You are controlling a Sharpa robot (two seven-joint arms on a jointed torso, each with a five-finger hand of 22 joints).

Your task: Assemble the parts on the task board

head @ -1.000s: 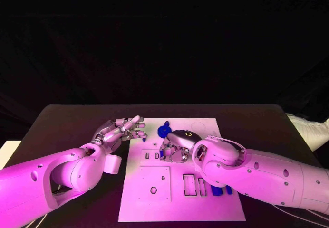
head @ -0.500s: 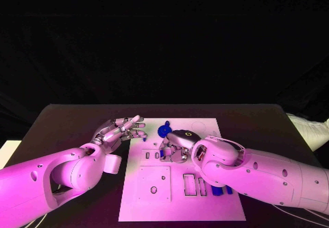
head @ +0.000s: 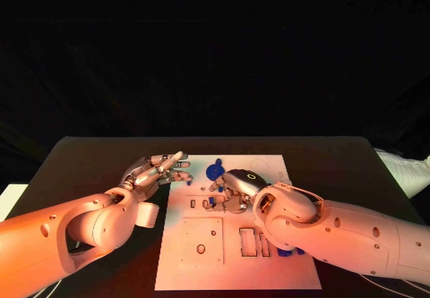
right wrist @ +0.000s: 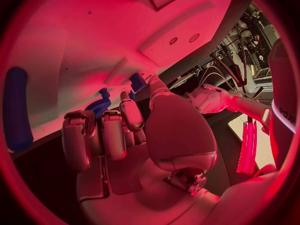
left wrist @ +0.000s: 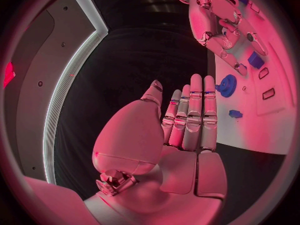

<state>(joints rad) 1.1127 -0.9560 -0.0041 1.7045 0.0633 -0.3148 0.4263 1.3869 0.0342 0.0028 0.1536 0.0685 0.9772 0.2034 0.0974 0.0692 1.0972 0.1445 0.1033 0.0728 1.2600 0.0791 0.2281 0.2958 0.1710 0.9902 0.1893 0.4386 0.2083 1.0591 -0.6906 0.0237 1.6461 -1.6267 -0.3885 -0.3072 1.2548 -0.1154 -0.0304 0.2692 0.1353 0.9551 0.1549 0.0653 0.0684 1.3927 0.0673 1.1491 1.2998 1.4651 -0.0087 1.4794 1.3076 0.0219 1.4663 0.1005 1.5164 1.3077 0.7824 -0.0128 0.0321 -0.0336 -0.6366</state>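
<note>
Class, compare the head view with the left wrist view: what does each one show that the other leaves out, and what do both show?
Head view alone: the blue part lying by the right arm and the far edge of the black table.

Left wrist view alone: the left robot hand seen from behind, fingers straight and apart, holding nothing.

Both: the white task board, the blue gear-like part, and the right robot hand bent over the board.
</note>
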